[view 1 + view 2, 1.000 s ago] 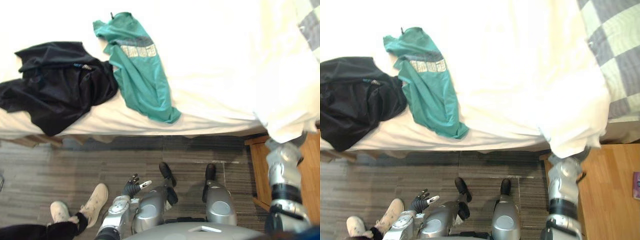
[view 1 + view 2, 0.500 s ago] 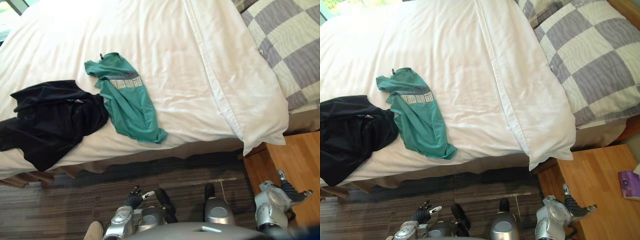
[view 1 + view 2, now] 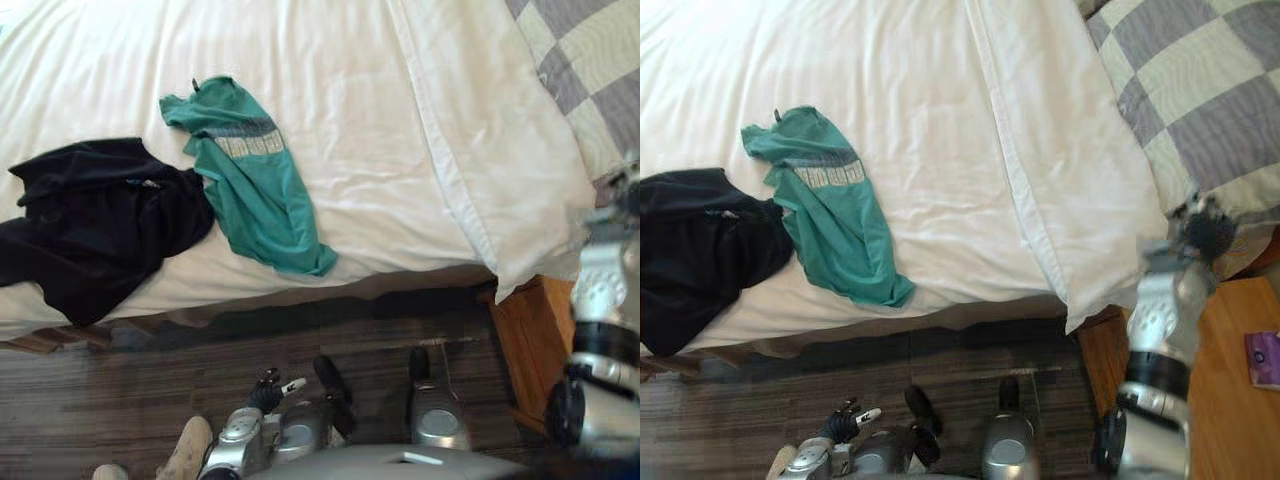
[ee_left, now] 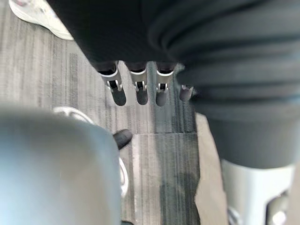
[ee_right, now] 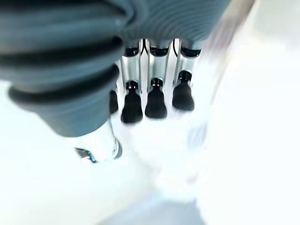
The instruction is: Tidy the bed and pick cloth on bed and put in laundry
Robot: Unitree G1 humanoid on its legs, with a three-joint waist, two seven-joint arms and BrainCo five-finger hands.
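Bed (image 3: 360, 90) carries a teal cloth (image 3: 250, 180) at its near edge, touching a black cloth (image 3: 95, 225) on its left — left robot hand (image 3: 268, 392) released above the floor (image 3: 120, 400), right robot hand (image 3: 1205, 232) released beside the duvet (image 3: 520, 190).

Left hand (image 4: 136, 37), fingers (image 4: 116, 91) straight, over grey plank floor (image 4: 159, 154) near a person's white shoe (image 4: 35, 18).

no legible txt, print band (image 3: 246, 145) on teal shirt (image 3: 262, 200) unreadable

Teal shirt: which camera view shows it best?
The left eye view: the teal shirt lies whole, near the middle. The right eye view shows it whole too, further left. The wrist views face floor and white bedding.
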